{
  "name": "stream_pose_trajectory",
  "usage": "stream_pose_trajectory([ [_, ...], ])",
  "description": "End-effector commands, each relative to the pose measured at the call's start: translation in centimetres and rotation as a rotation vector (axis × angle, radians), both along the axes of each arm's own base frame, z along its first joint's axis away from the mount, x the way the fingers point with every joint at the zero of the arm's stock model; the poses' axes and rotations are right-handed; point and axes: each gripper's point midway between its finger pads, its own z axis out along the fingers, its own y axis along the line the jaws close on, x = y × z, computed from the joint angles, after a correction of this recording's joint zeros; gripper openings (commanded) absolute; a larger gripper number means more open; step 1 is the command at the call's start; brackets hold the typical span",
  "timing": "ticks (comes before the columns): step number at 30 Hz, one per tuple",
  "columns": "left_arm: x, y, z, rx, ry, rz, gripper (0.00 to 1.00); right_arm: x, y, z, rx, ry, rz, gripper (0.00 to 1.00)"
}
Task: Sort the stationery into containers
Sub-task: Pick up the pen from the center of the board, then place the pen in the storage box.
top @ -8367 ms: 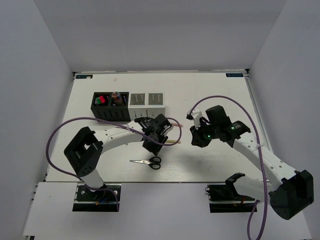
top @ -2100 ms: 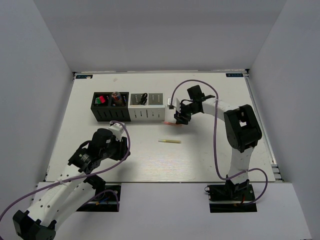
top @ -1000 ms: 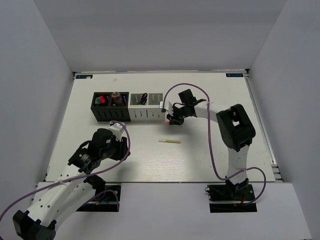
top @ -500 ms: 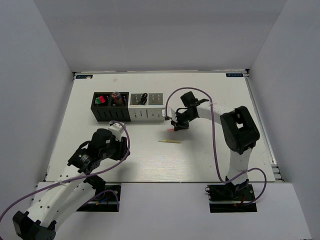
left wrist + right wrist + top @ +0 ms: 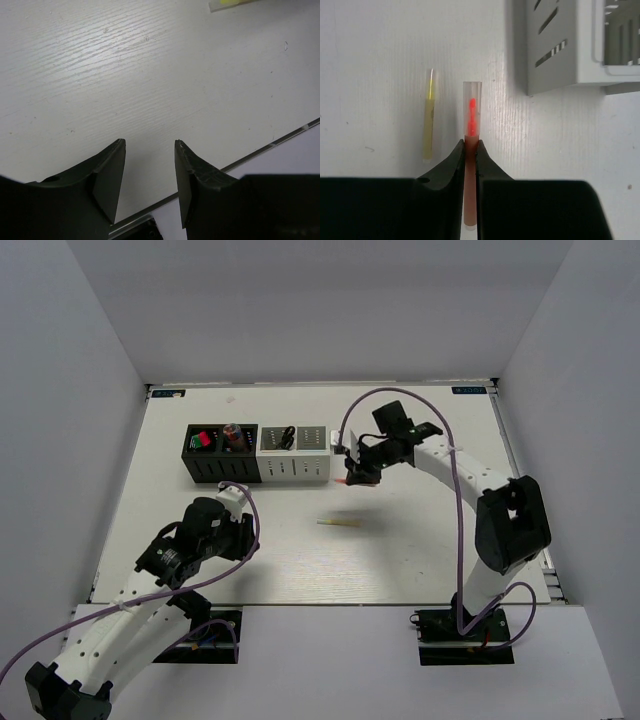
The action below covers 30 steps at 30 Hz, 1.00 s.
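Containers, a joined row of four, stood at the far side of the table. Right gripper had just clamped shut on the pink pen beside the rightmost white holder, ready for insertion. Left gripper hung open, empty. Yellow pencil remained loose on the table.

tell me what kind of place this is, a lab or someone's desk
Most likely a robotics lab test cell: plain white walls box in a white table, the left arm and right arm are bolted at its near edge, and a row of desk holders stands on it.
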Motion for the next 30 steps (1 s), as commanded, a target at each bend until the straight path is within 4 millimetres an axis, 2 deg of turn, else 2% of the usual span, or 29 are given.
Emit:
stream_pose_trajectory([
  [1, 0.3, 0.1, 0.8, 0.005, -0.032, -0.002, 0.55, 1.1, 1.9, 4.7, 0.120, -0.021, -0.040, 0.00],
  [2, 0.4, 0.1, 1.0, 0.004, -0.036, 0.004, 0.55, 2.2, 2.7, 7.0, 0.164, -0.067, -0.042, 0.00],
  [3, 0.5, 0.3, 0.9, 0.010, -0.038, 0.008, 0.55, 2.6, 3.2, 8.0, 0.186, -0.055, -0.067, 0.00],
  [4, 0.4, 0.2, 0.8, 0.011, -0.035, 0.003, 0.55, 3.0, 3.8, 8.1, 0.202, -0.041, -0.068, 0.00],
  [5, 0.4, 0.2, 0.7, 0.012, -0.033, 0.002, 0.55, 4.6, 4.7, 11.4, 0.259, -0.100, -0.072, 0.00],
  [7, 0.4, 0.2, 0.7, 0.015, -0.032, 0.002, 0.55, 5.8, 5.7, 12.4, 0.292, -0.063, -0.119, 0.00],
  [8, 0.5, 0.2, 0.7, 0.013, -0.033, 0.003, 0.55, 7.3, 6.5, 14.6, 0.334, -0.116, -0.127, 0.00],
  [9, 0.5, 0.3, 0.5, 0.019, -0.028, 0.006, 0.55, 8.1, 7.0, 14.9, 0.348, -0.105, -0.155, 0.00],
  [10, 0.4, 0.2, 0.4, 0.021, -0.024, -0.001, 0.55, 9.0, 7.3, 16.5, 0.381, -0.139, -0.160, 0.00],
  [12, 0.4, 0.1, 0.3, 0.021, -0.019, -0.008, 0.55, 10.8, 8.2, 17.7, 0.425, -0.175, -0.181, 0.00],
  [13, 0.4, 0.1, 0.2, 0.022, -0.016, -0.010, 0.55, 11.5, 8.6, 19.1, 0.465, -0.192, -0.193, 0.00],
  [14, 0.5, 0.2, 0.1, 0.023, -0.015, -0.004, 0.55, 12.1, 9.1, 18.2, 0.470, -0.178, -0.197, 0.00],
  [15, 0.5, 0.1, 0.2, 0.024, -0.017, -0.008, 0.55, 12.4, 9.4, 18.3, 0.489, -0.170, -0.194, 0.00],
  [16, 0.5, 0.1, 0.1, 0.025, -0.020, -0.006, 0.55, 12.8, 10.0, 19.4, 0.542, -0.186, -0.194, 0.00],
  [17, 0.5, 0.1, 0.1, 0.026, -0.018, -0.006, 0.55, 13.1, 10.2, 19.1, 0.559, -0.174, -0.186, 0.00],
  [18, 0.5, 0.2, 0.0, 0.030, -0.015, -0.006, 0.55, 13.5, 10.5, 17.9, 0.565, -0.156, -0.185, 0.00],
  [19, 0.5, 0.2, 0.0, 0.028, -0.016, -0.001, 0.55, 13.4, 11.4, 19.1, 0.642, -0.159, -0.148, 0.00],
  [21, 0.5, 0.2, -0.1, 0.031, -0.018, -0.004, 0.55, 14.0, 11.9, 18.4, 0.663, -0.128, -0.156, 0.00],
  [23, 0.6, 0.4, -0.2, 0.038, -0.014, 0.004, 0.55, 14.4, 12.9, 19.0, 0.716, -0.069, -0.153, 0.00],
  [27, 0.6, 0.5, -0.3, 0.048, -0.012, 0.005, 0.55, 15.4, 14.0, 16.9, 0.740, 0.060, -0.181, 0.00],
  [30, 0.6, 0.6, -0.3, 0.049, -0.014, 0.008, 0.55, 14.9, 13.8, 15.2, 0.734, 0.098, -0.164, 0.00],
])
